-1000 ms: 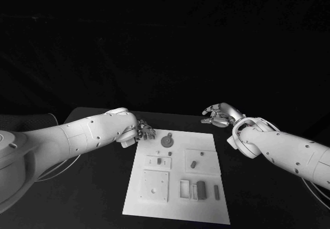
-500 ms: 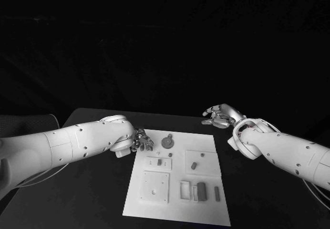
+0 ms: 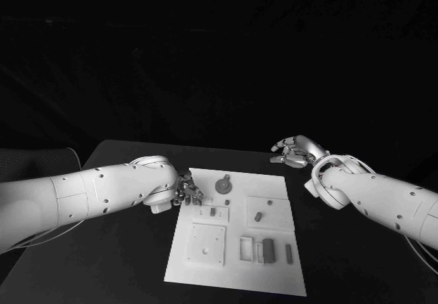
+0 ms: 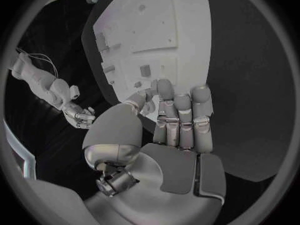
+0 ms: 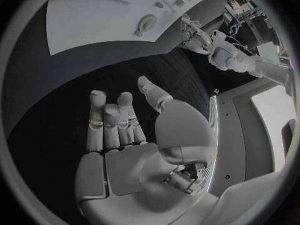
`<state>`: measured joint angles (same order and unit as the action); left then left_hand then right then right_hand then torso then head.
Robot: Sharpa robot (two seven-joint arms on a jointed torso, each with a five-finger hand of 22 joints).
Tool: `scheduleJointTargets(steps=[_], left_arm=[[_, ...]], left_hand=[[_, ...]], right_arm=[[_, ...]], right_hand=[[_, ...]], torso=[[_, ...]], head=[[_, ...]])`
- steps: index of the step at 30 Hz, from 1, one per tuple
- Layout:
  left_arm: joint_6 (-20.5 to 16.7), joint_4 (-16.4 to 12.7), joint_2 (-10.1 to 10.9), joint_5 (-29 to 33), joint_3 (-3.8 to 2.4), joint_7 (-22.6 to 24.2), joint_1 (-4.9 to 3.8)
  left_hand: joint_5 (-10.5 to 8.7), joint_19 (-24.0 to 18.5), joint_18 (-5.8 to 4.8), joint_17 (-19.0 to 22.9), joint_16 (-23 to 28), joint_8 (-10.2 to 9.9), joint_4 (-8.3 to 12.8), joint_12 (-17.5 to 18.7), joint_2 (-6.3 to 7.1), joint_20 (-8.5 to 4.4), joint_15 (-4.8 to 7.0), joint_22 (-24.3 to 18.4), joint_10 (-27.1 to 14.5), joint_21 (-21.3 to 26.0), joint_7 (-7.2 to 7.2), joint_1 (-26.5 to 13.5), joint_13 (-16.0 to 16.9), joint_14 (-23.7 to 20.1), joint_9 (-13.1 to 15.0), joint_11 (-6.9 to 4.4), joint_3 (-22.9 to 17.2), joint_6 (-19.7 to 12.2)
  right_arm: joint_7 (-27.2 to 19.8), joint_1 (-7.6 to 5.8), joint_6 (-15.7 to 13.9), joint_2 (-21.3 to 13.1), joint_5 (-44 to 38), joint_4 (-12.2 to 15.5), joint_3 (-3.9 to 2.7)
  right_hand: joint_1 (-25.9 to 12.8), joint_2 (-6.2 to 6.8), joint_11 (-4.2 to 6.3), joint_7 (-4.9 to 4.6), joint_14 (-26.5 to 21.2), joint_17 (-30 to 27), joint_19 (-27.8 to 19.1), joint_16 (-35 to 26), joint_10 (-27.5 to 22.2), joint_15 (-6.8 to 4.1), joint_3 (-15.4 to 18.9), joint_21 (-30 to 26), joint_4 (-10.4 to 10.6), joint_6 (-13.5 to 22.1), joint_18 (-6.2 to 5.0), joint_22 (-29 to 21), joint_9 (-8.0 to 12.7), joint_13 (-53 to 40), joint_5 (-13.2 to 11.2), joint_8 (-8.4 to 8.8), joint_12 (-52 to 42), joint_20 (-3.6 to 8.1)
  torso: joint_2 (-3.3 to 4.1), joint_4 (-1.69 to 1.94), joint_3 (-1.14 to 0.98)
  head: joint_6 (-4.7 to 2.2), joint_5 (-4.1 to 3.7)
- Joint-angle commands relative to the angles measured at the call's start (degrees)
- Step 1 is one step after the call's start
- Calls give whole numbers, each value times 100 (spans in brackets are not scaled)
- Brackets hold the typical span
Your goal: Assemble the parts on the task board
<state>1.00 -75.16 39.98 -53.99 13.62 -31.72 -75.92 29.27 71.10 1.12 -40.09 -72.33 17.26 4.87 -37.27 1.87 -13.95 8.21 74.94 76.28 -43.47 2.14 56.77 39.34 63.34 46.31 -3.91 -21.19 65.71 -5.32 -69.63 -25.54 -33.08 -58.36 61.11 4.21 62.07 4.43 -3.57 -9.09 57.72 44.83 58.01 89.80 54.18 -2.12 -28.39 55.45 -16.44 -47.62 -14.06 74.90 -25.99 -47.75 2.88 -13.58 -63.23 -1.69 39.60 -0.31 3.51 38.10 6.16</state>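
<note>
White task board lies lengthwise away from robot, seemingly flat

One white rectangular task board lay on one black table. Two white arms carried two silver hands: left, right. One round grey disc part stood out; smaller parts were too small to count.

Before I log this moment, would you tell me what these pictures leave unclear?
- Left hand, head view: the forearm hides whether its fingers touch the task board.
- Round part, head view: too small to tell whether it is seated.
- Board's near end, left wrist view: cut off by the circle's rim.
- Right hand: open, off the board.
</note>
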Motion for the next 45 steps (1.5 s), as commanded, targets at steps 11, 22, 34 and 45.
scheduleJointTargets(steps=[11,22,34,45], left_arm=[[122,-84,-63,-712,-3,-32,11],[118,-76,-101,-884,-3,-57,43],[155,-79,-141,-924,-2,-39,66],[162,-15,-200,-928,-2,-24,162]], left_hand=[[30,95,304,-8,-34,39,1126,-23,8,-56,114,116,50,-37,-11,48,5,83,8,-16,-1145,39],[29,99,302,-7,-34,38,1121,-24,5,-56,116,115,51,-41,-12,45,5,85,9,-17,-1151,39],[29,102,301,-6,-35,38,1118,-25,6,-57,118,114,53,-45,-12,42,4,88,11,-18,-1156,40],[29,105,300,-5,-37,39,1117,-28,6,-57,119,113,56,-48,-13,39,4,92,13,-19,-1161,41]], right_arm=[[-15,-1,69,-3,-31,15,3],[-16,-1,70,1,-31,5,3],[11,-1,50,21,-40,-2,3],[7,-1,65,30,-40,-6,3]], right_hand=[[-53,-18,-23,-115,24,-6,8,4,-13,-12,9,-27,-1,84,-94,24,9,9,7,-13,-40,52],[-56,-17,-23,-115,24,-7,8,4,-13,-12,8,-27,-1,84,-94,25,11,10,7,-13,-41,52],[-59,-16,-23,-116,25,-7,9,4,-13,-12,7,-27,-1,85,-94,25,13,11,7,-13,-42,53],[-60,-18,-22,-115,27,-7,12,6,-10,-13,4,-25,-1,81,-94,25,14,12,7,-16,-44,54]], torso=[[4,-4,5],[3,1,6],[0,1,3],[4,-5,4]], head=[[52,9],[76,6],[91,26],[112,15]])
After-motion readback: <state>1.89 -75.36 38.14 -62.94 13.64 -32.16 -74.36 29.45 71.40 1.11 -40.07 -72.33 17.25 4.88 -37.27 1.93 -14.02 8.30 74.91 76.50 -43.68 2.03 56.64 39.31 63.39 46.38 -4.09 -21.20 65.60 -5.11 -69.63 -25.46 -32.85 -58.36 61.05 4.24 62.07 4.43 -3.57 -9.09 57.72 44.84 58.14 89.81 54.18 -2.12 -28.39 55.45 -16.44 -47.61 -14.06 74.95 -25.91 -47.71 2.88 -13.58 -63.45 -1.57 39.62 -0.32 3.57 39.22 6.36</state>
